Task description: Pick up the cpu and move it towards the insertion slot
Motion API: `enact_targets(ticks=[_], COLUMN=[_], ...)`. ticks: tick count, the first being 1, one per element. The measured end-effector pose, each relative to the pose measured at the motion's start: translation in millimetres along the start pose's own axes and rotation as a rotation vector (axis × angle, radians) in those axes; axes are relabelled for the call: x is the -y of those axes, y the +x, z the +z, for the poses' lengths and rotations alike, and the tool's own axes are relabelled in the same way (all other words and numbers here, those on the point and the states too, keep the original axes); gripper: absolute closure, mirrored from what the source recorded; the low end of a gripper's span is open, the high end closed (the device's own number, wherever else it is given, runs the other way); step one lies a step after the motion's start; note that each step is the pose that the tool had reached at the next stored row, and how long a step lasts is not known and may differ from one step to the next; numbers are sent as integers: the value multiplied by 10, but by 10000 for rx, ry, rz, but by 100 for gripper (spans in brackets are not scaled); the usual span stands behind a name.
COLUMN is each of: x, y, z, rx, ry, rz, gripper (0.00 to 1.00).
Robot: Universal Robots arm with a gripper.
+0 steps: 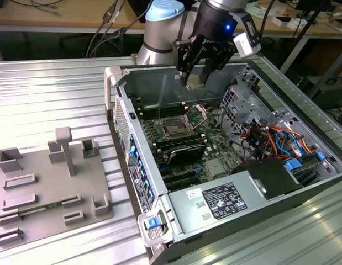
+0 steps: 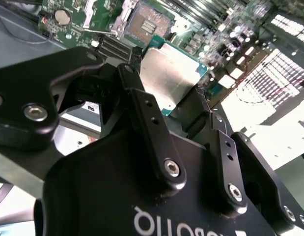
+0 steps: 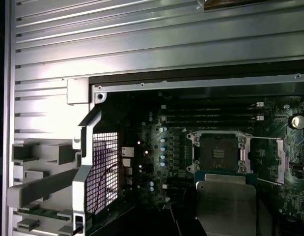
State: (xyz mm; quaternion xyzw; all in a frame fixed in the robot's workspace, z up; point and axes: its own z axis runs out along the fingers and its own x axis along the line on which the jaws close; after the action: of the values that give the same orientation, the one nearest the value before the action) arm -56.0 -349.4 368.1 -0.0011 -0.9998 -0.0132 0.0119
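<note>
Now the big picture first: the open computer case (image 1: 226, 165) lies on the ribbed metal tabletop (image 1: 49, 94), its green motherboard (image 1: 176, 138) laid bare, and the grey plastic tray (image 1: 43, 182) sits well apart on the exterior view's left. Over the far end of the case hangs the arm, and its gripper (image 1: 195, 83) has the goods: the black fingers (image 2: 147, 128) are about half open on the cpu (image 2: 169, 78), pinching it by two opposite edges with the pale metal top facing out. In the exterior view the chip hangs clear of the board, above and just to the far side of the insertion slot (image 1: 176, 126). That slot stands ready, its thin metal bracket (image 1: 197, 113) swung up and the dark centre exposed; in the first wrist view the cpu (image 3: 225, 204) sits just beside the insertion slot (image 3: 219, 151), not yet over it.

On handling: it looks a light, rigid little plate, smooth-topped and likely slippery under the pads, with a delicate contact side. An edge grip like this one seems the sound choice, squeeze kept modest and the chip level.
</note>
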Motion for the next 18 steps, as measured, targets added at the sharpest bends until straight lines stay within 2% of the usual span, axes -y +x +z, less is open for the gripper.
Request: enact_targets(ticks=[2,5,7,9,14,18], x=[-41,-55,-62,-85,-173,-186], y=[-15,-19,-19,-19,-22,-27], z=[21,39,72,90,134,147], rx=[-11,-15,-15,-15,-11,-7], ry=[1,-11,-58,-59,-63,-66], rz=[4,2,3,5,167,287], gripper=[45,45,45,45,45,45])
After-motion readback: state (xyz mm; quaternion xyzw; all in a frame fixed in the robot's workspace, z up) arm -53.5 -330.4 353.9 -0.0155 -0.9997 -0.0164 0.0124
